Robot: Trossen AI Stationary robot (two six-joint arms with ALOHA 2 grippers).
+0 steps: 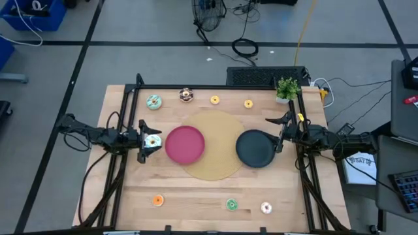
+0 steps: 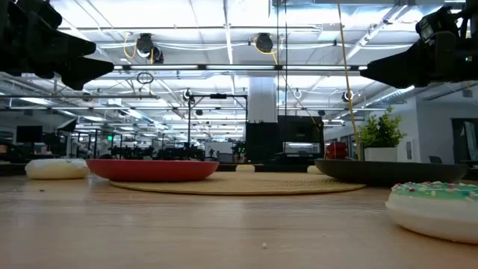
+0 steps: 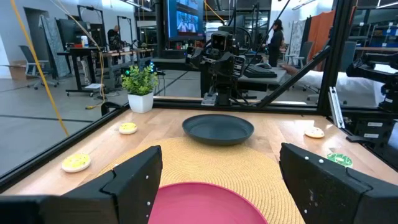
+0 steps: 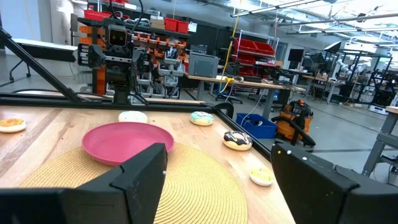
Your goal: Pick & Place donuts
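Observation:
Several small donuts lie flat on the wooden table. A teal one, a chocolate one and two yellow ones lie along the far edge. An orange one, a green one and a pink-white one lie near the near edge. My left gripper is open and hangs above a white-iced donut left of the pink plate. My right gripper is open and raised over the right rim of the black plate.
Both plates sit on a round woven mat in the table's middle. A small potted plant stands at the far right corner. A black frame runs along the far edge and both sides. Bare wood lies between the mat and the near donuts.

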